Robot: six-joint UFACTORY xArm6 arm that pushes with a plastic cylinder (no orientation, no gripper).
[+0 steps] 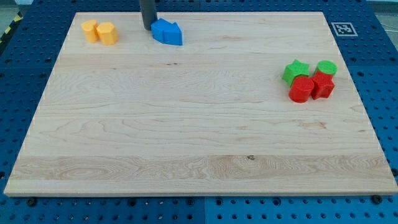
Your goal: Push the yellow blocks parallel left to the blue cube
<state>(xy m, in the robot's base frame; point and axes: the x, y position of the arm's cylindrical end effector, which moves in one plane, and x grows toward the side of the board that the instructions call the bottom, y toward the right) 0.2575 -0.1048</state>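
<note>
Near the board's top edge, my tip point(148, 28) touches the blue blocks' point(167, 32) left side; it grips nothing. Two yellow blocks point(100, 32) sit toward the top-left corner.

A pale wooden board point(186, 124) carries yellow blocks point(100, 31), blue blocks point(168, 32), green blocks point(309, 69) and red blocks point(311, 87).

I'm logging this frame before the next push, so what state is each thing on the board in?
my tip: down at the board, against the blue blocks' left side
blue blocks: two, touching
yellow blocks: two, touching, left of the blue blocks, apart from my tip
green blocks: two, side by side
red blocks: two, touching, just below the green blocks
</note>
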